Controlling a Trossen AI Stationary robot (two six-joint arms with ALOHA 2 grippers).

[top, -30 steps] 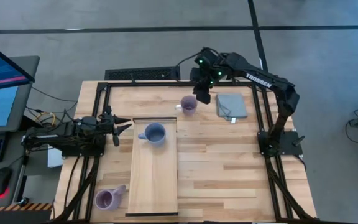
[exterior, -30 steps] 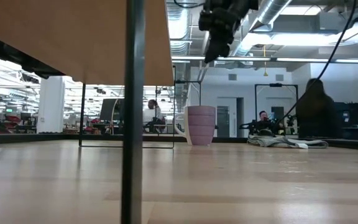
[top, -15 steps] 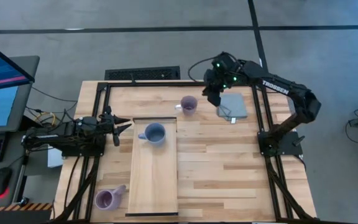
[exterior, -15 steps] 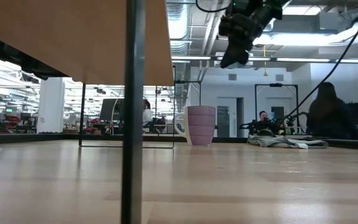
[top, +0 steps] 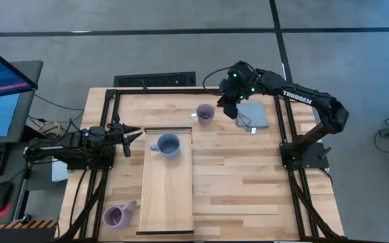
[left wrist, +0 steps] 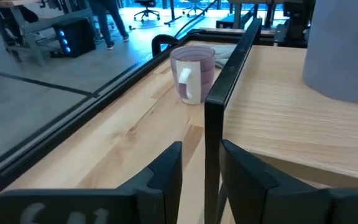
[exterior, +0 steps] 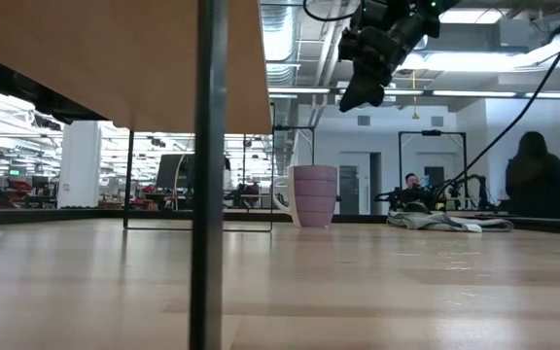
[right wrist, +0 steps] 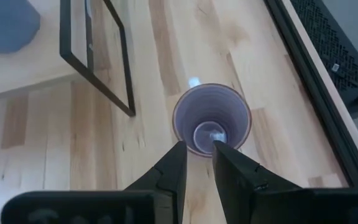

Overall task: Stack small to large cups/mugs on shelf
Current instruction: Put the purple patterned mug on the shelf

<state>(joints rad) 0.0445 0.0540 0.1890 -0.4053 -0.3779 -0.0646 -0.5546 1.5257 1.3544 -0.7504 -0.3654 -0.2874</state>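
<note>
One blue mug (top: 167, 144) sits at the shelf's (top: 166, 202) far end. Two purple mugs wait on the table: one (top: 205, 113) near the far edge below the right gripper (top: 227, 108), jaws narrowly parted and empty; another (top: 116, 216) at the near left corner. The left gripper (top: 128, 132), also empty, idles beside the shelf.

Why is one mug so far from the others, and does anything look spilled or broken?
Nothing looks spilled or broken. The blue mug stands upright on the shelf, one purple mug upright near the table's far edge, the other purple mug beside the shelf's near end. They simply aren't stacked yet.
</note>
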